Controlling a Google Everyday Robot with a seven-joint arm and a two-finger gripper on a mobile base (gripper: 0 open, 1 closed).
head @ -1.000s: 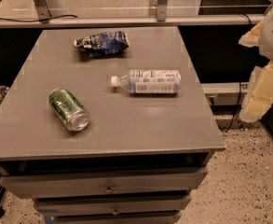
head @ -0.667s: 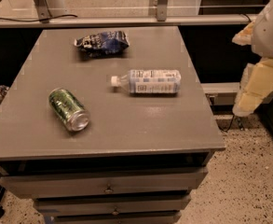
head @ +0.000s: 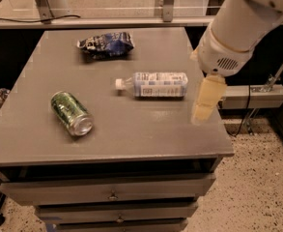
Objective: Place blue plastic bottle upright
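The blue plastic bottle point(head: 155, 84) lies on its side mid-table point(head: 146, 134), long axis running three-to-nine, white cap toward nine o'clock. The gripper point(head: 206, 103) hangs just beside its base, near the table's right edge, with the bottle at its ten o'clock; it's fully open. The drawers point(head: 113, 190) below are closed.

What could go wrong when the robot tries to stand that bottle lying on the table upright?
The blue plastic bottle lies on its side, so a glancing touch from the gripper, which hangs just right of it near the table edge, might roll it away. It looks slim, so once stood up it may topple. The green can also lies on its side and could roll if bumped.
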